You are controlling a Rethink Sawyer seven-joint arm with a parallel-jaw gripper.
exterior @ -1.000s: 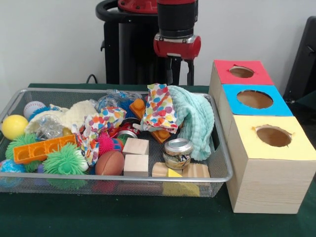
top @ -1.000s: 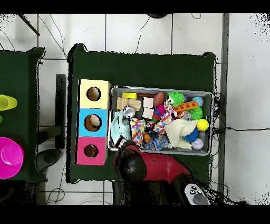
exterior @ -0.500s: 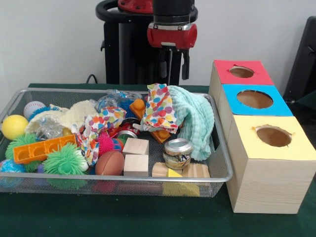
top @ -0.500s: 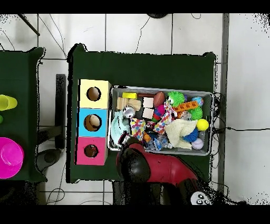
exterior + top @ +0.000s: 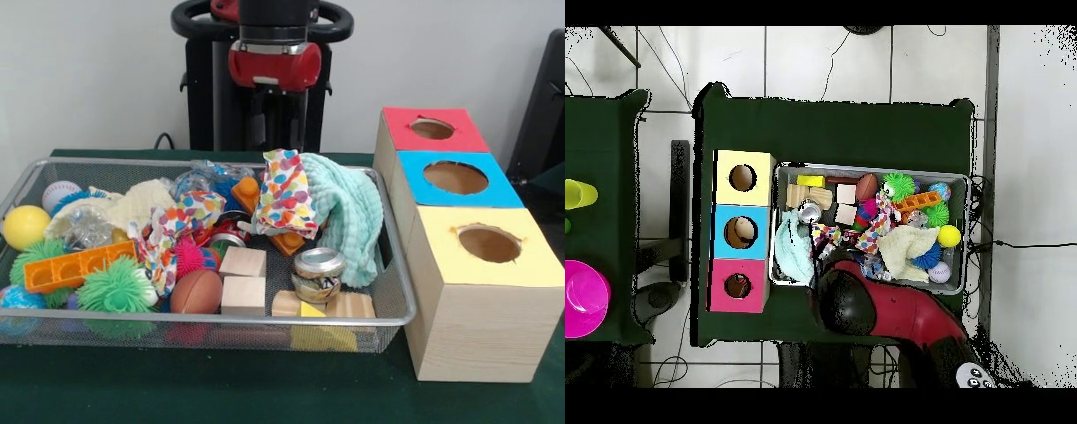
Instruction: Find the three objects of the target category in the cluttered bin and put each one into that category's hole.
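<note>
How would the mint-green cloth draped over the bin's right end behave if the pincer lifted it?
The mint-green waffle cloth hangs in soft folds, so it would likely sag and trail. It looks light. It touches the polka-dot fabric, which might shift with it.

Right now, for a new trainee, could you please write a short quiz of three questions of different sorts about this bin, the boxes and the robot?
1. True or false: the crushed can stands upright in the wire bin, beside the mint cloth.
2. Multiple choice: in the front view, which box is nearest the camera? A) red box B) blue box C) yellow box
3. Fill in: the small brown football lies just left of the ____ blocks.

Key: 1 true; 2 C; 3 wooden.
</note>
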